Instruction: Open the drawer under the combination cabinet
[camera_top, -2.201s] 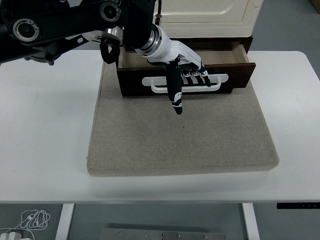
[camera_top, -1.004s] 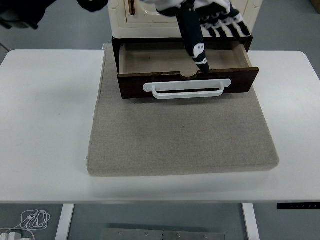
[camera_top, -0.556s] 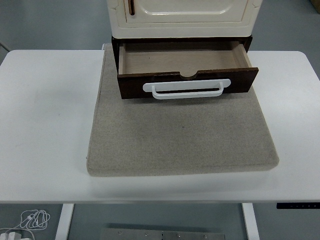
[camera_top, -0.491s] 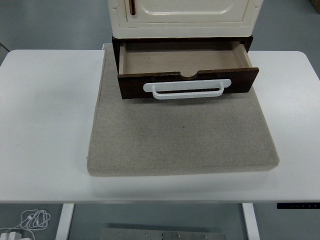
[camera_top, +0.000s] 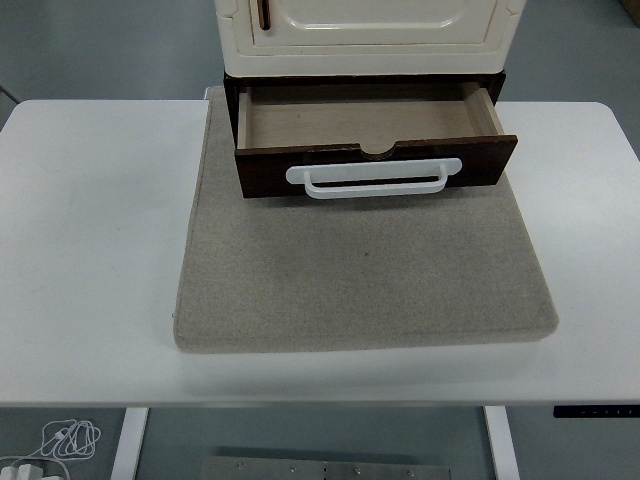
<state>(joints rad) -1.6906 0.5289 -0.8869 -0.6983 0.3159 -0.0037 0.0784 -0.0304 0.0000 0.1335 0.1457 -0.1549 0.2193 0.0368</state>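
A cream cabinet (camera_top: 365, 35) stands at the back of the table on a dark wooden base. Its dark brown drawer (camera_top: 375, 160) is pulled out toward me over the mat, and the pale inside (camera_top: 360, 120) holds nothing that I can see. A white bar handle (camera_top: 373, 178) runs across the drawer front. Neither arm nor hand shows anywhere in the head view.
A grey felt mat (camera_top: 365, 270) lies under the cabinet and covers the table's middle. The white table (camera_top: 90, 250) stretches out on both sides of it. White cables (camera_top: 65, 437) lie on the floor at the bottom left.
The left arm and hand, which were at the drawer handle and then up by the cabinet, have left the view. The drawer stays pulled out.
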